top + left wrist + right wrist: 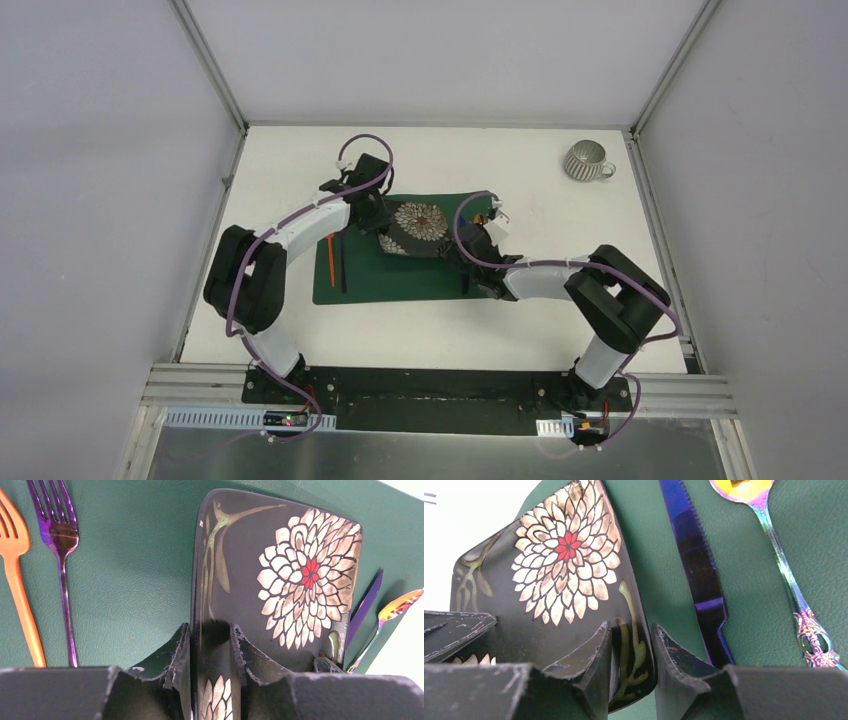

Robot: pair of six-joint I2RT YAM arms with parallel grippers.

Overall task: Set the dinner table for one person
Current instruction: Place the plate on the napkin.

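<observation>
Table [300,160], white and matte, carries a green placemat [400,285] at its middle. On the mat sits a black flowered plate [280,575], with the left hand [210,630] closed on one rim and the right hand [629,630] closed on the opposite rim. Orange fork [20,595] and purple fork [62,555] lie left of the plate, knife [699,570] and spoon [784,575] to its right. A cup [586,161] stands far right.

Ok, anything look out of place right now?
Only the grey ribbed mug: it stands alone near the far right corner of the white tabletop, off the dark green rectangular placemat where everything else is set.
</observation>
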